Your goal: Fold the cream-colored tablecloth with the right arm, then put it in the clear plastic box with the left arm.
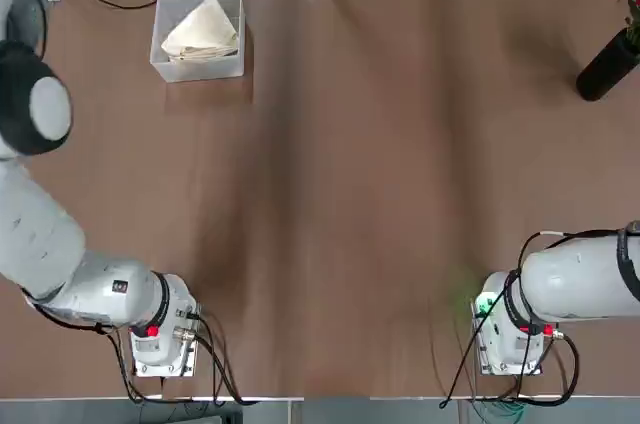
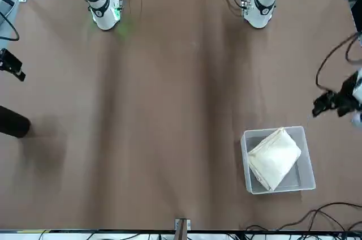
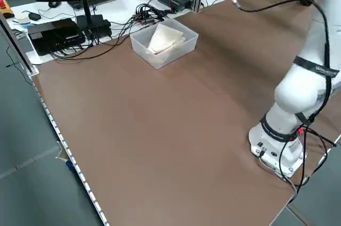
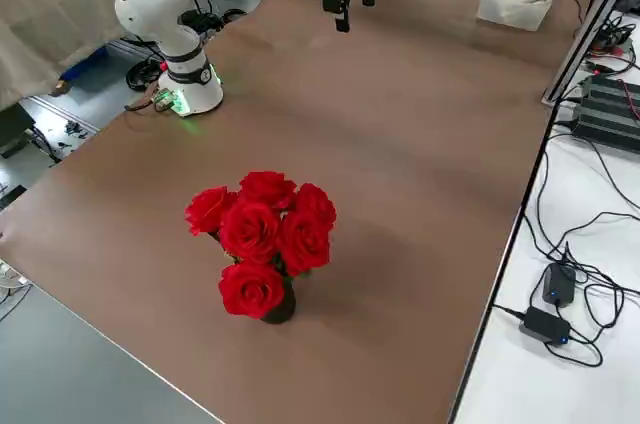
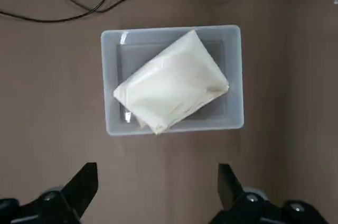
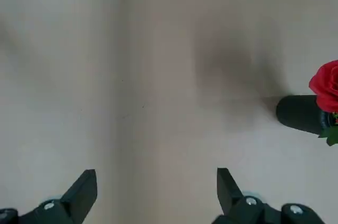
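I'm looking down on a wide brown bench (image 1: 350, 194) with cables and power bricks strung along its far edge. From the overhead camera, the small square clear plastic box (image 1: 198, 35) sits at about eleven o'clock near that far edge, and the folded cream-colored tablecloth (image 1: 205, 32) lies inside it, set at a slant with one corner riding up against the wall. The wrist camera on the left arm (image 1: 60, 264) looks straight down at it: the left gripper (image 5: 157, 189) hangs above bare bench just short of the box, fingers (image 5: 84, 184) spread wide and empty, touching nothing. That arm reaches up the nine o'clock side of the bench. The right arm (image 1: 575, 279) reaches out to the right from its green-lit base at about five o'clock; the right gripper (image 6: 157, 189) is likewise released and empty above open bench. A dark vase of red roses (image 4: 262, 239) stands at two o'clock.
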`<state>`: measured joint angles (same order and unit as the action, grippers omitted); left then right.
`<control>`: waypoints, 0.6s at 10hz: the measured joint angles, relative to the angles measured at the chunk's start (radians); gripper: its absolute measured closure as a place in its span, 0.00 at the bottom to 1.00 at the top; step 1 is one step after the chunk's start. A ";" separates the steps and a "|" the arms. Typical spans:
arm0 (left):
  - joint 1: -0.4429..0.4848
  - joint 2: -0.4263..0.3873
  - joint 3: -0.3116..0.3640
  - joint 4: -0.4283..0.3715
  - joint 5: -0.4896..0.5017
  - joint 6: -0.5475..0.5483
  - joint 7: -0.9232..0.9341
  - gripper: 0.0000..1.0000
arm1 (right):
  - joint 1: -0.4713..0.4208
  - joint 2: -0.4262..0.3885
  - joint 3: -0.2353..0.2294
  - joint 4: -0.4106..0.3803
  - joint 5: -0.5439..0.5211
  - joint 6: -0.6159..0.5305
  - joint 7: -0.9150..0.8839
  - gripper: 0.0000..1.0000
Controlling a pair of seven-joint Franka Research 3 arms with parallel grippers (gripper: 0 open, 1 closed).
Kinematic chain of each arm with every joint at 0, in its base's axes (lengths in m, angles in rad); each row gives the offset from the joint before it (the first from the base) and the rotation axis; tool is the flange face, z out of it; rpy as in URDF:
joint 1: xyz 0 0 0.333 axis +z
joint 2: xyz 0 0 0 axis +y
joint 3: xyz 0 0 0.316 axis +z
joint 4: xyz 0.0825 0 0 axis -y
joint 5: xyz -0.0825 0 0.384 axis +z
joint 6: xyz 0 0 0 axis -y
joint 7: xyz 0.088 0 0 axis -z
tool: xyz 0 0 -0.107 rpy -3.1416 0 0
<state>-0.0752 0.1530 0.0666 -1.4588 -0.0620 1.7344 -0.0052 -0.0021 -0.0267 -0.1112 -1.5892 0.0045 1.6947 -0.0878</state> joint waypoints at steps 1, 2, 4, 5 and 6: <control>0.031 -0.083 -0.051 -0.090 0.017 -0.003 -0.031 0.01 | 0.001 0.000 0.003 0.000 0.000 0.000 -0.001 0.00; 0.035 -0.158 -0.074 -0.177 0.031 -0.003 -0.059 0.01 | 0.002 0.000 0.007 0.001 0.000 0.000 -0.001 0.00; 0.035 -0.251 -0.087 -0.294 0.034 0.002 -0.070 0.00 | 0.005 -0.001 0.011 0.019 0.000 -0.009 -0.010 0.00; 0.034 -0.263 -0.088 -0.315 0.034 0.003 -0.065 0.00 | 0.007 -0.002 0.012 0.043 0.000 -0.035 -0.016 0.00; 0.033 -0.263 -0.088 -0.322 0.034 0.005 -0.060 0.00 | 0.012 -0.003 0.013 0.064 0.000 -0.053 -0.018 0.00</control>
<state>-0.0426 -0.1098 -0.0210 -1.7804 -0.0283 1.7394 -0.0656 0.0102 -0.0298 -0.0983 -1.5257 0.0045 1.6419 -0.1058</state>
